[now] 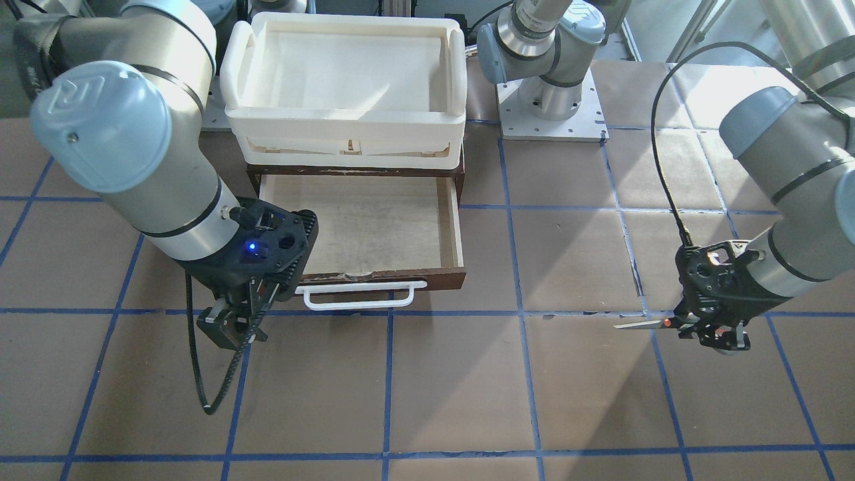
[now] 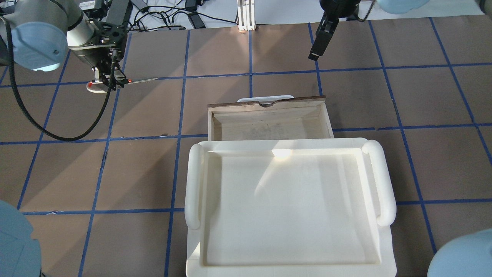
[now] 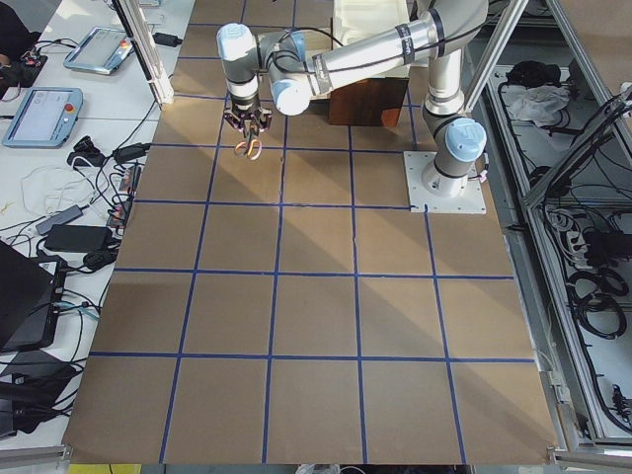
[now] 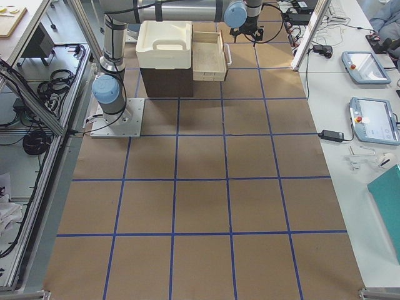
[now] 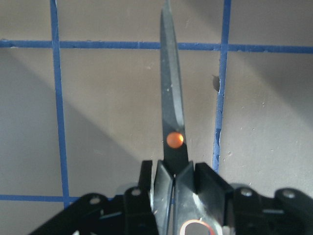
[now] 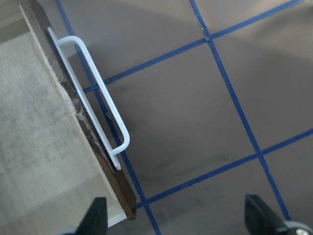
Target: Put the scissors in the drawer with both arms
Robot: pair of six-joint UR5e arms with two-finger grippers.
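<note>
The scissors are clamped in my left gripper, well above the table at the robot's far left. The closed blades point toward the drawer. In the left wrist view the fingers pinch the scissors just behind the orange pivot dot. The dark brown drawer stands pulled open with a bare pale wood interior and a white bar handle. My right gripper is open and empty, just off the handle's end; its view shows the handle.
A white plastic tray sits on top of the cabinet behind the open drawer. Brown table with blue tape grid. A black cable loop hangs from the left arm. Arm bases stand beside the cabinet.
</note>
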